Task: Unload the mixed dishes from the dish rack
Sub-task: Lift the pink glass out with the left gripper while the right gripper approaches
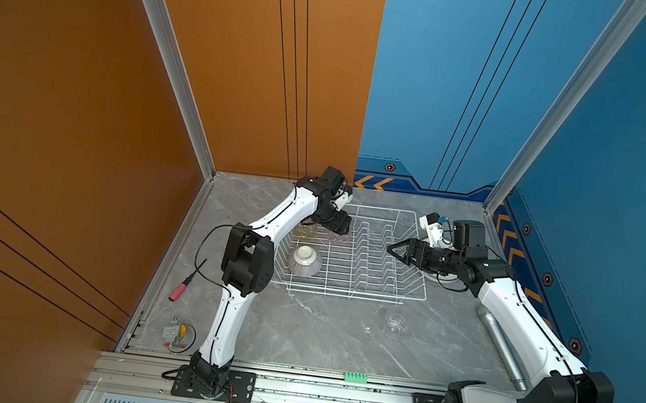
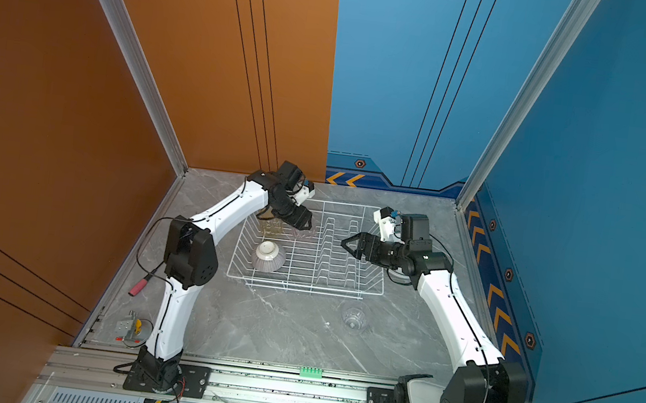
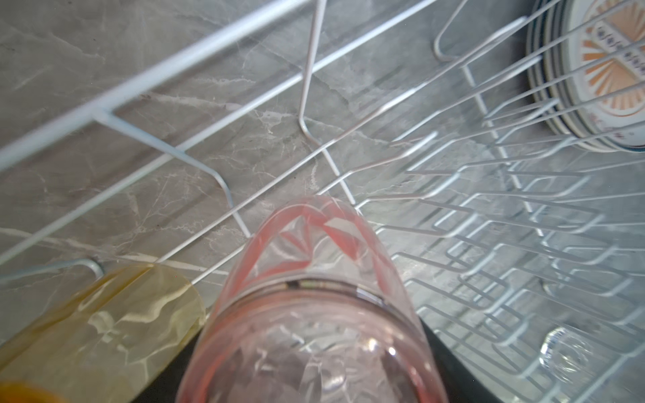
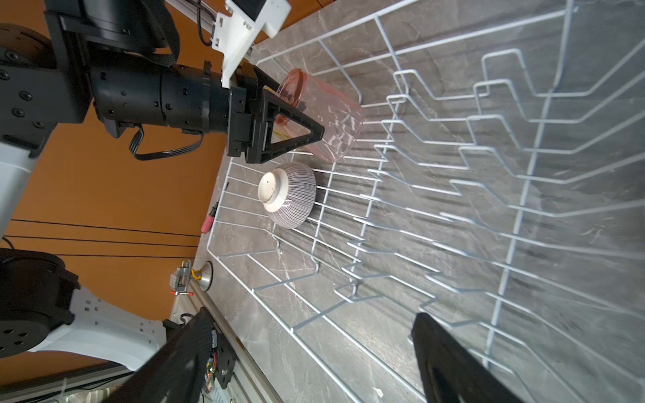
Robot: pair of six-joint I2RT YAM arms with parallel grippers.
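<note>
The white wire dish rack [image 1: 343, 295] stands mid-table. At its far left end my left gripper [image 1: 340, 230] is shut on the pink tumbler [image 3: 314, 314] [image 4: 328, 118], which lies tilted on the wires; a black finger [image 3: 450, 349] shows at each side of the glass. Right beside it is the yellow tumbler [image 3: 115, 331] [image 1: 305, 231]. The striped bowl [image 1: 304, 261] [image 4: 289, 195] sits upside down in the rack's left part. My right gripper [image 1: 391, 249] [image 4: 314, 366] hovers open over the prongs at the rack's right end, holding nothing. A stack of plates [image 3: 593, 69] lies outside the rack.
A clear tumbler [image 1: 397, 324] lies on the table in front of the rack. A silver microphone [image 1: 500, 350] lies along the right edge under my right arm. At the left edge are a red-handled screwdriver [image 1: 185, 284] and a small metal fixture [image 1: 177, 335].
</note>
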